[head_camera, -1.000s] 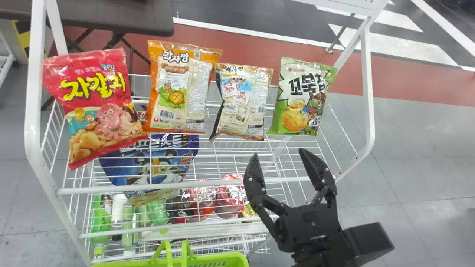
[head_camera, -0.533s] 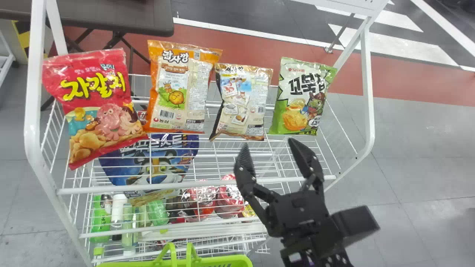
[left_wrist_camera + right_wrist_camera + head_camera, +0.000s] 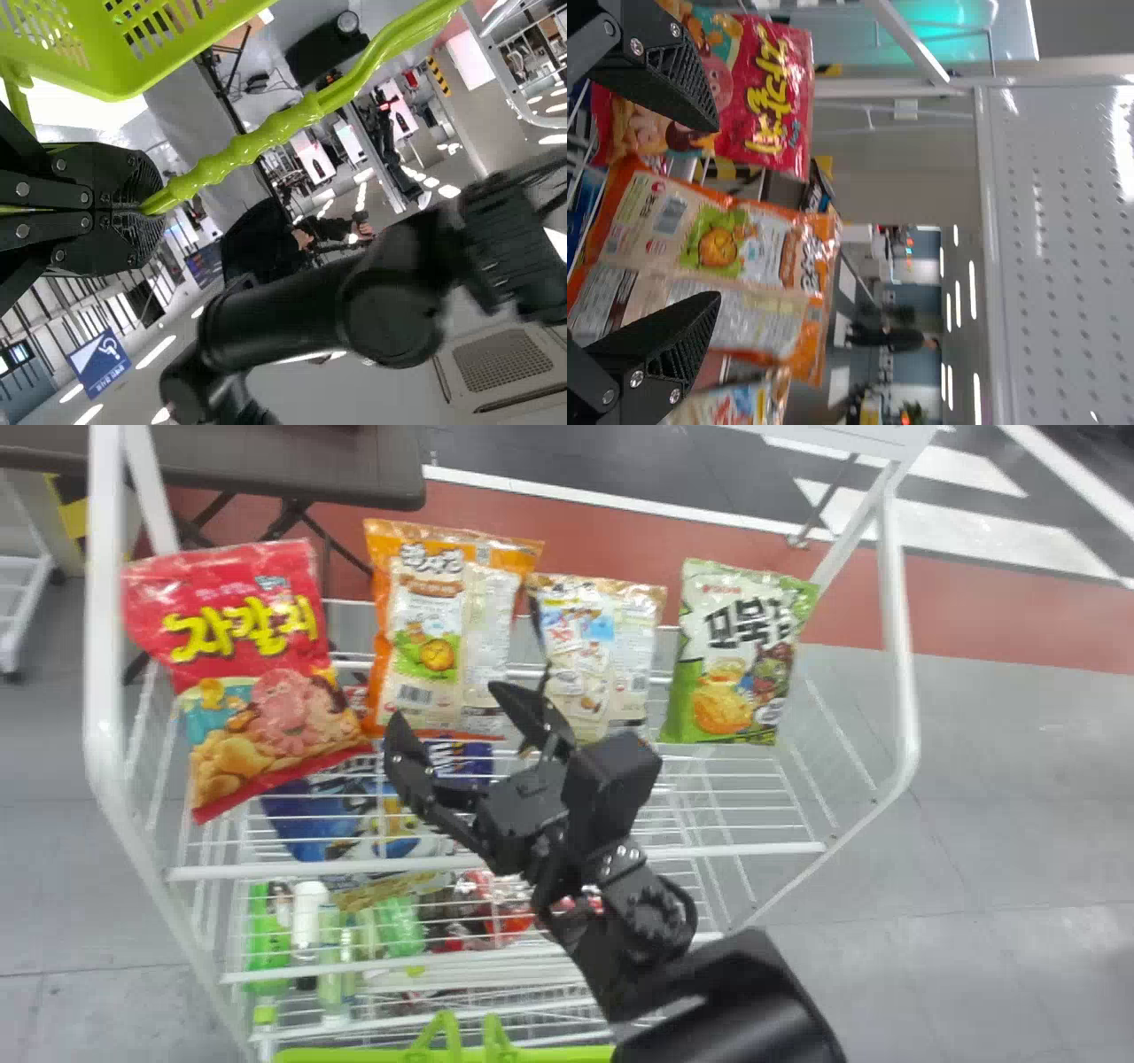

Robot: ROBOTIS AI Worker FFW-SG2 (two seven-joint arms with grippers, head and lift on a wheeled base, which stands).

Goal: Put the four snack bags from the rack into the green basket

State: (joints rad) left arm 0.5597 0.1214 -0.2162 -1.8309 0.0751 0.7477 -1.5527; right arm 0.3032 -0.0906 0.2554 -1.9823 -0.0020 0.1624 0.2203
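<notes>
The left gripper [image 3: 133,211], at one edge of the frame, clamps the handle [image 3: 288,128] of the green basket [image 3: 97,78]. The basket occupies an adjacent corner. The other arm [image 3: 283,320] extends diagonally across the frame. A blue sign [image 3: 99,361] is near another corner.

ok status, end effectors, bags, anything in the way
Left end effector shut on basket handle. Right end effector open at orange bag. Red bag, beige bag, green bag on rack. Red bag close, may snag.
</notes>
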